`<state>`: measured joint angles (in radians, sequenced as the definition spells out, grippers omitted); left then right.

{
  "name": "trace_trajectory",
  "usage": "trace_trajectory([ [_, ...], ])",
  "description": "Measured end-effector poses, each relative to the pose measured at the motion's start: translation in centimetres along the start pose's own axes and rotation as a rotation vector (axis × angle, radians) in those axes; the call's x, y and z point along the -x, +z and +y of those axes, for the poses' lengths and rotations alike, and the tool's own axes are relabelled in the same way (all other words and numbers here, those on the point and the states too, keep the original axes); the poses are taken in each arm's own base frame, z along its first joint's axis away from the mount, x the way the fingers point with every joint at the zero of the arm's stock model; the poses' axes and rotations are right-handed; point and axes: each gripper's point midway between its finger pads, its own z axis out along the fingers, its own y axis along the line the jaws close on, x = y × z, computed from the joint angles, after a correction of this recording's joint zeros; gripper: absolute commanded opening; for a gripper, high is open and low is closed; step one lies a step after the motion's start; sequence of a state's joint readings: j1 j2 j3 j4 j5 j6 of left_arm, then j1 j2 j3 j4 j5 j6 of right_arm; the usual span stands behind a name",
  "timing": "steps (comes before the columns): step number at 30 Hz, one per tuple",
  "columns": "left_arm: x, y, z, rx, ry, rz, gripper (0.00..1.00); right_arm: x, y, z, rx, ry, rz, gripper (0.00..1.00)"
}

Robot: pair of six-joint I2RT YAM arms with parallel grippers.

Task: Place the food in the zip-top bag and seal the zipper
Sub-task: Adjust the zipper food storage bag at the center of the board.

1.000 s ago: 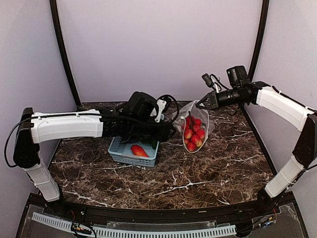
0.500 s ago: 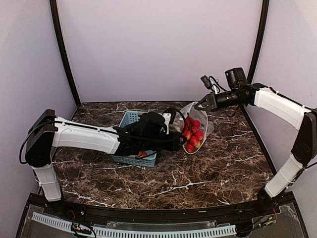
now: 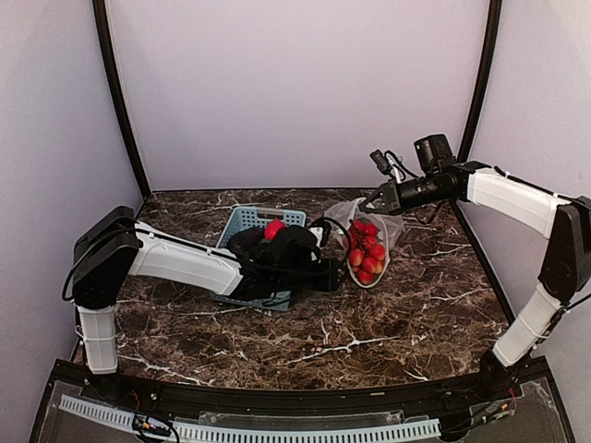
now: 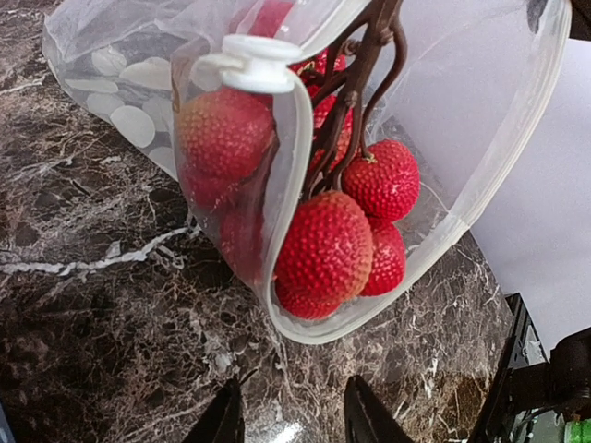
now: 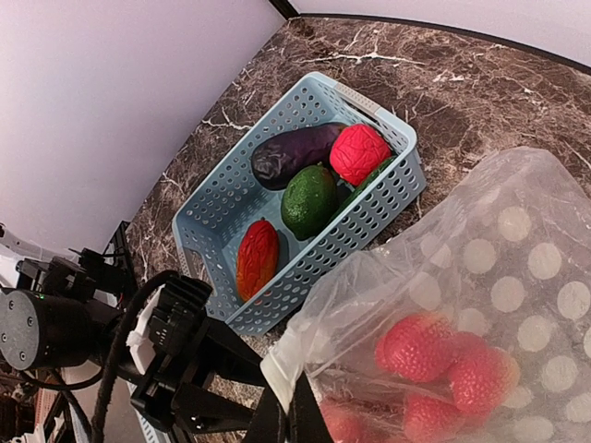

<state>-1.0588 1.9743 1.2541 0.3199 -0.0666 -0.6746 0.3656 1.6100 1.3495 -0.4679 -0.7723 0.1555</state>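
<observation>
The zip-top bag [image 3: 391, 229], clear with white dots, hangs from my right gripper [image 3: 374, 200], which is shut on its rim [image 5: 288, 406]. Its mouth gapes toward the left arm, edged by the whitish zipper [image 4: 480, 180] with a white slider [image 4: 261, 63]. A bunch of bumpy red fruit [image 4: 328, 249] on a brown stem sits inside the bag [image 5: 499, 240], showing as a red cluster [image 3: 366, 251]. My left gripper [image 4: 291, 392] is low over the table just short of the mouth, open with nothing between its fingers. It reaches past the basket [image 3: 334, 275].
The light-blue slotted basket [image 5: 222, 194] stands left of the bag and holds a purple eggplant [image 5: 295, 152], a green piece [image 5: 308, 198], a red piece [image 5: 358, 152] and an orange-red piece [image 5: 257, 258]. The left forearm lies across the basket's [image 3: 242, 220] front.
The left arm has sunk toward the table in front of the basket and its jaws have narrowed. The right gripper has shifted slightly left and down with the bag.
</observation>
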Motion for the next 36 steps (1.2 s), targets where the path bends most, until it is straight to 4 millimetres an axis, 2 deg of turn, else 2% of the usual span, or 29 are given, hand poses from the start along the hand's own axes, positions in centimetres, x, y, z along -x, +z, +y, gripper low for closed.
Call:
trace_trajectory([
  [9, -1.5, 2.5, 0.6, -0.001, -0.032, 0.027, 0.27, 0.1, 0.1, 0.2, 0.02, 0.002, -0.002, 0.0],
  [15, -1.8, 3.4, 0.8, 0.002, -0.052, 0.031, 0.02, 0.2, 0.1, 0.4, 0.026, 0.002, -0.006, 0.0],
  [17, -1.8, 3.5, 0.8, 0.003, -0.05, 0.031, 0.01, 0.3, 0.1, 0.3, 0.025, 0.001, -0.008, 0.0],
  [24, -0.7, 3.7, -0.2, -0.016, -0.039, 0.007, 0.01, 0.3, 0.1, 0.3, 0.025, 0.001, -0.008, 0.0],
  [33, -0.2, 3.7, 0.3, 0.012, -0.066, -0.013, 0.25, 0.3, 0.1, 0.3, 0.022, 0.0, -0.009, 0.0],
  [35, -0.2, 3.7, 0.3, 0.016, -0.075, -0.016, 0.26, 0.3, 0.1, 0.3, 0.022, 0.0, -0.008, 0.0],
  [36, -0.2, 3.7, 0.4, 0.017, -0.079, -0.017, 0.22, 0.3, 0.1, 0.3, 0.022, 0.0, -0.009, 0.0],
])
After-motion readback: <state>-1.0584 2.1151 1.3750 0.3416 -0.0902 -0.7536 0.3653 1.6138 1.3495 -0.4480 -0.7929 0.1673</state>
